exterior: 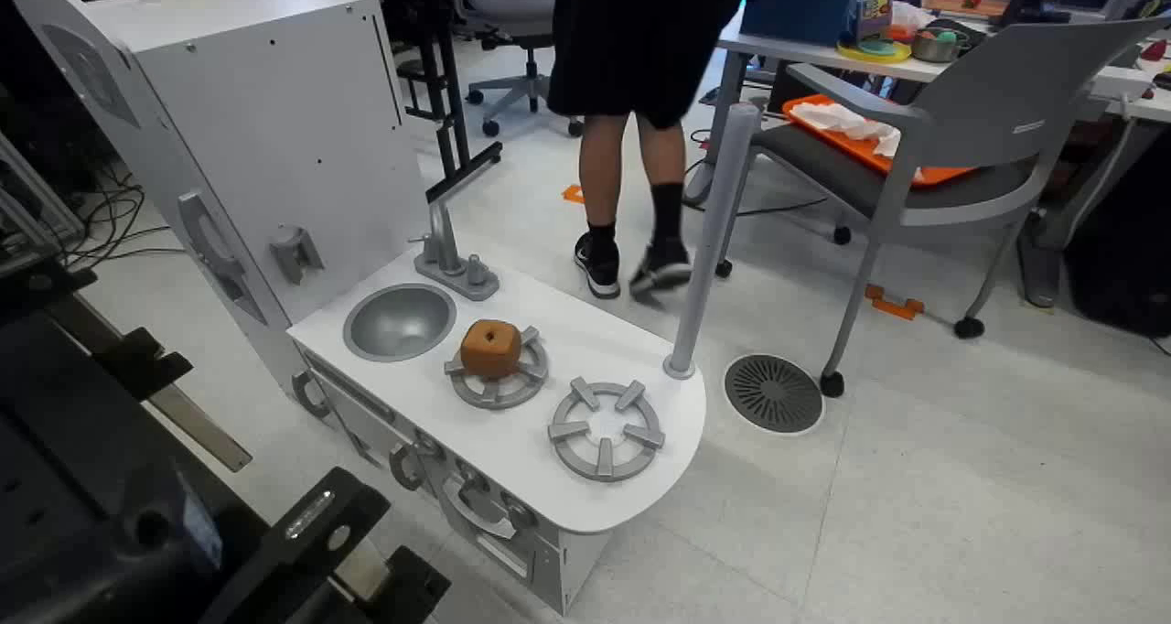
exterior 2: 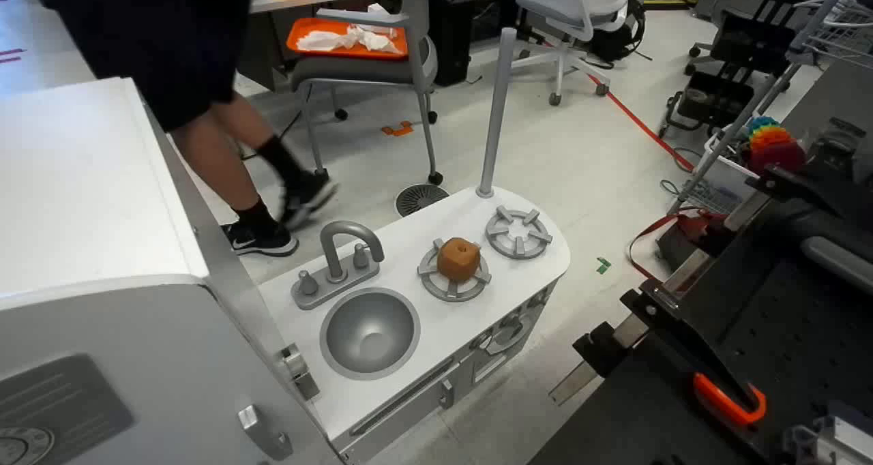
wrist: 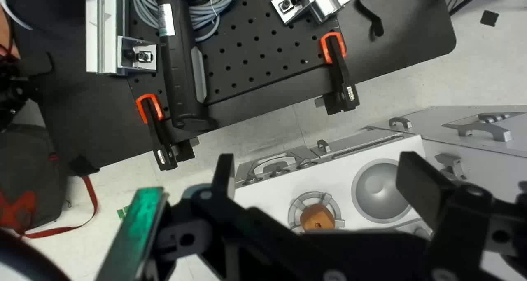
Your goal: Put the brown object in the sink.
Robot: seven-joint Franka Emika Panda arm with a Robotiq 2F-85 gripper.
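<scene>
Brown object (exterior 2: 459, 260), grey sink (exterior 2: 370, 333).

- Gripper (wrist: 319, 167), wrist view: two-fingered, matt black.
- Finger pads (wrist: 420, 182): dark grey, flat-faced, block-shaped.
- Linkages (wrist: 457, 227): black, angular, fitted with round grey pivot heads and dark round holes.

One sink (exterior: 400, 324) opens in one white worktop (exterior: 595, 349). Just beside the sink stand one spout (exterior: 446, 244) and two tap handles (exterior 2: 307, 284); lower than it, three knobs (wrist: 279, 172). There are two burners (exterior: 605, 457), one near the sink and one farther off, and one brown block (exterior: 491, 351) near it. Well apart from the sink are one upright post (exterior: 710, 240), one round floor vent (exterior: 773, 393), two orange-handled clamps (wrist: 341, 77), two shoes (exterior: 597, 263), one orange tray (exterior 2: 317, 26) and, in the wrist view, two fingers (wrist: 418, 186).
</scene>
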